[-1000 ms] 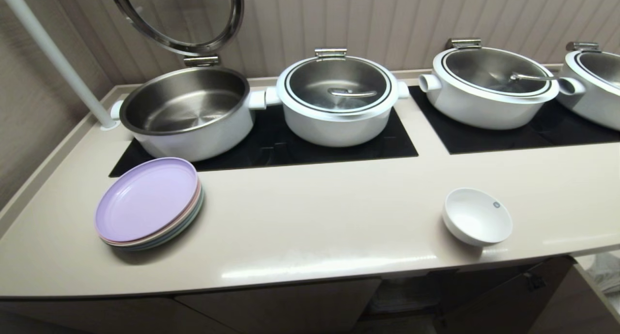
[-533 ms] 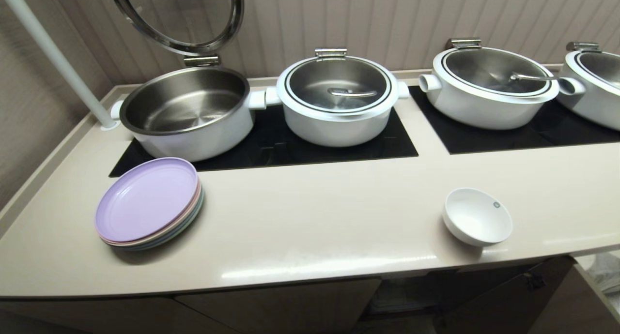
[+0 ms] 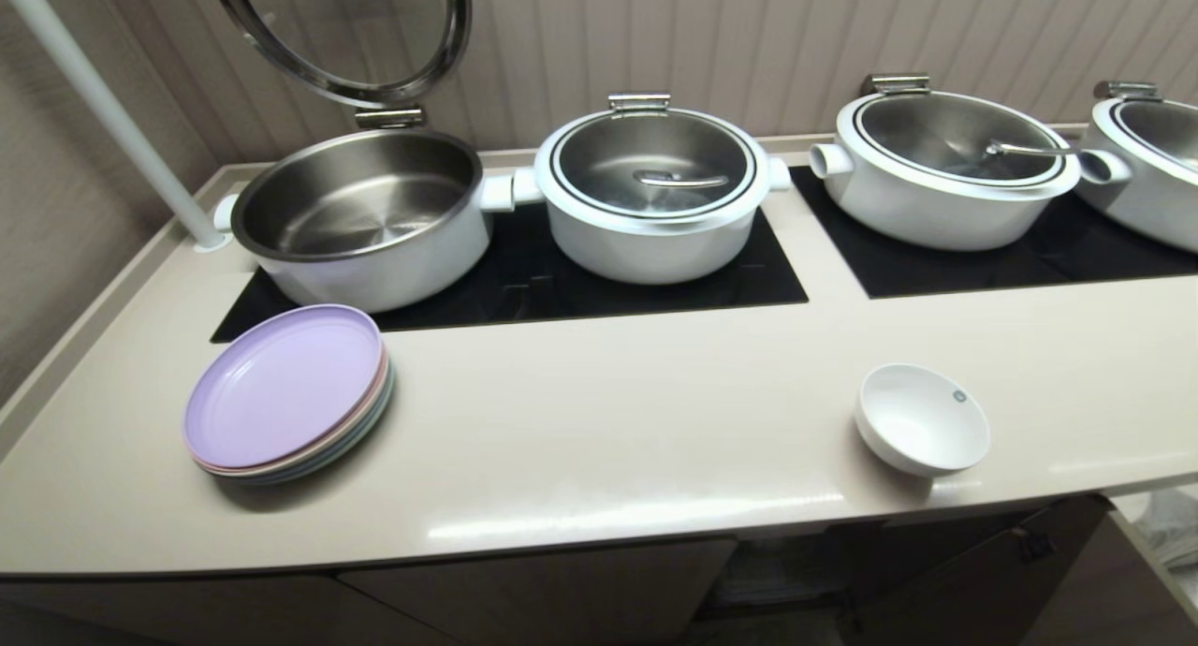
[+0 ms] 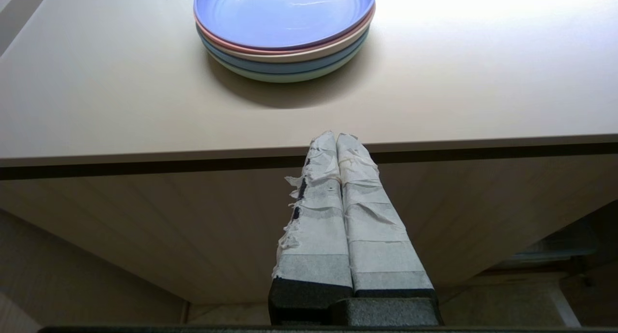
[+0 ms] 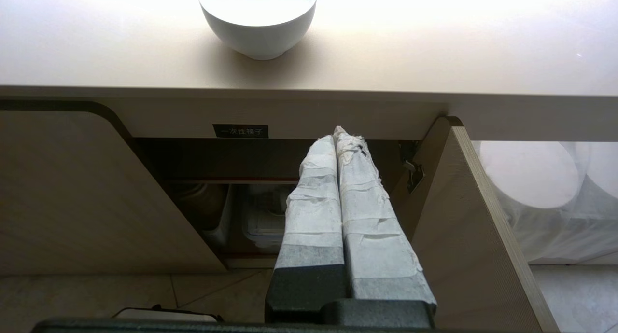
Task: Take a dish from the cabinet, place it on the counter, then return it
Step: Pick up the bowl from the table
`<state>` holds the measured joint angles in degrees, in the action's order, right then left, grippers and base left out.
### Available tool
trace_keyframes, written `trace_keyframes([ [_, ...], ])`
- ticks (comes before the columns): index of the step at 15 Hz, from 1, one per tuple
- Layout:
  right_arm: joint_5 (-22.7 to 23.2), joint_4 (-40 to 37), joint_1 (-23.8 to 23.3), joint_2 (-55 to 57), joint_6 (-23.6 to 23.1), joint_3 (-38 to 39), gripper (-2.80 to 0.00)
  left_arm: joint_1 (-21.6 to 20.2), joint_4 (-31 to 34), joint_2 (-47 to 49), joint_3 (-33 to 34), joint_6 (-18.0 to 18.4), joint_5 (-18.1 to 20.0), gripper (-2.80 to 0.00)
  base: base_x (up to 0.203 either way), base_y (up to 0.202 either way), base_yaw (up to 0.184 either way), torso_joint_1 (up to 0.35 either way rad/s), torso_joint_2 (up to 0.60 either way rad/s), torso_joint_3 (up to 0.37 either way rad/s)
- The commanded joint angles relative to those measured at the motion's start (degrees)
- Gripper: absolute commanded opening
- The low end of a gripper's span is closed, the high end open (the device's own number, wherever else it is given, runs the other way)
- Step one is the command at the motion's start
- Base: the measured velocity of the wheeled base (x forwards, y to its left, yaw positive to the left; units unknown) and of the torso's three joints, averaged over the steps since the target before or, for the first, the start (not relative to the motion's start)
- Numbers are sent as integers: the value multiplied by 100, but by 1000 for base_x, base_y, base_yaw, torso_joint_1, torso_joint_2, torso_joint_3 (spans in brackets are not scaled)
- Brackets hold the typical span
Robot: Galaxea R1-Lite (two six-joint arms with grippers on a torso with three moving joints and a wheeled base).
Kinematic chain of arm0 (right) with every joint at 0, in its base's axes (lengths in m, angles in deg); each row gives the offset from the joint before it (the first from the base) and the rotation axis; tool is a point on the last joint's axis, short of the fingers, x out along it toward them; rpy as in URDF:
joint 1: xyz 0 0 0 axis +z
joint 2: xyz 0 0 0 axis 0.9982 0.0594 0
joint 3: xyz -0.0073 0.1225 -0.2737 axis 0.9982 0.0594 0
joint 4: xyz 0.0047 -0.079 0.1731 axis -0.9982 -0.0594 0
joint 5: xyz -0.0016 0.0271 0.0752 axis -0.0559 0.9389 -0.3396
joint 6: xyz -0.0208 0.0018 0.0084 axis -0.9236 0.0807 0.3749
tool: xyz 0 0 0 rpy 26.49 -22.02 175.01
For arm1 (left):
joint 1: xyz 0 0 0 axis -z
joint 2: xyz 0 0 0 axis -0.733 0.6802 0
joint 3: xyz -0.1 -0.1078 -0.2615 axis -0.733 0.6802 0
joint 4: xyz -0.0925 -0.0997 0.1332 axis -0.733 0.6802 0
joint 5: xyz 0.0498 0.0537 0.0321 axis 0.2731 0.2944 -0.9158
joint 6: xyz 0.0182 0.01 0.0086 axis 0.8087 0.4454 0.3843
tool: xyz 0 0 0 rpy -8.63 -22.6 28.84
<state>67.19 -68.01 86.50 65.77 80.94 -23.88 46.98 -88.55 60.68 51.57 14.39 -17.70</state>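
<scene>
Glossy beige bench (image 3: 599, 421), head view: the small white bowl (image 3: 922, 429) stands upright near the front edge, toward the right, apart from everything else. A stack of pastel plates (image 3: 285, 393) with a lilac top sits far to the left. Behind, on black cooktop panels (image 3: 580, 276), stand white serving pots, the leftmost pot (image 3: 360, 215) with its lid raised. Neither arm appears in this view.

Left wrist view: the left claw (image 4: 336, 137), fingers wrapped in white tape and pressed together, holds nothing; it hangs in front of the bench edge below the plates (image 4: 285, 29).

Right wrist view: the right claw (image 5: 340, 135), likewise taped, together and empty, points at the open cabinet (image 5: 72, 188) beneath the bowl (image 5: 258, 21). One fluted door (image 5: 463, 217) stands ajar at the side; a black label (image 5: 240, 131) sits above the opening, and a clear plastic container (image 5: 265, 217) rests inside.

Judged stage: bowl set out, return not yet begun. Risks: the glazed rim may slip from a pinch by taped fingers; a claw rising under the bench overhang could strike the edge; the ajar door narrows the path back, so a swung bowl might knock it or the container within.
</scene>
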Motion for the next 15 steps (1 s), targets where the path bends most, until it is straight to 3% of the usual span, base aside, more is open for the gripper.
trace_keyframes([
  [1,2,-4,1,16,3,1,-280,-2,0,-2,0,-2,-3,-280,0,0,0,0,0,0],
  [15,10,13,1,15,90,3,-280,-2,0,-2,0,-2,-3,-280,0,0,0,0,0,0],
])
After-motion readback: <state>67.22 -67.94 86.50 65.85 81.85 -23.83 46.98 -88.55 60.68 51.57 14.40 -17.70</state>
